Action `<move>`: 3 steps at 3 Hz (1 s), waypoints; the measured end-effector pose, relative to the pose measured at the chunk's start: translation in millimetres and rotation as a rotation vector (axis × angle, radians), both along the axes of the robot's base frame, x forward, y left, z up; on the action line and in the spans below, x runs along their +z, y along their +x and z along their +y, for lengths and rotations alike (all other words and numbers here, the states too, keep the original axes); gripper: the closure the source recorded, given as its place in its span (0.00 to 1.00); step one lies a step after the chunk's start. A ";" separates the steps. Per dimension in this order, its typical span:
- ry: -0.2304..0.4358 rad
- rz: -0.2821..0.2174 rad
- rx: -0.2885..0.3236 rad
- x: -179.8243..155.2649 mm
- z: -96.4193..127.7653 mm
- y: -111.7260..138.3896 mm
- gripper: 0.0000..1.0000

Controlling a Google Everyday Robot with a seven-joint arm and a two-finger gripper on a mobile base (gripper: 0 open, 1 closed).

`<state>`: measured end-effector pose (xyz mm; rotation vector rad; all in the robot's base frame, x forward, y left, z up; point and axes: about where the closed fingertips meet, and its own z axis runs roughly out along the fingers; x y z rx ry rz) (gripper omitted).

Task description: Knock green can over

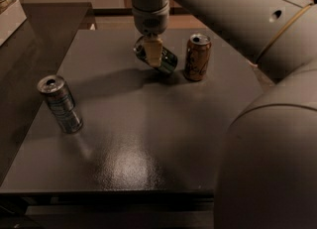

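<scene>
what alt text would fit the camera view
The robot's claw releases a green can, tilted, low over the far side of a dark table. A brown can stands just right of it; a silver can stands at the left.

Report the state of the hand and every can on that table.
hand: over the far part of the table, opening to release the green can.
green can: steeply tilted at the hand, not lying flat.
orange-brown can: upright, close beside the green can.
silver and blue can: upright, apart from the others, at the left of the view.
</scene>
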<state>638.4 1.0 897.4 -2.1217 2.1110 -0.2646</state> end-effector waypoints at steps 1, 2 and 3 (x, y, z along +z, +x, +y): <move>-0.011 0.039 0.048 -7.8 2.2 -13.0 0.13; -0.001 0.026 0.051 -9.1 5.2 -9.0 0.00; -0.001 0.026 0.051 -9.1 5.2 -9.0 0.00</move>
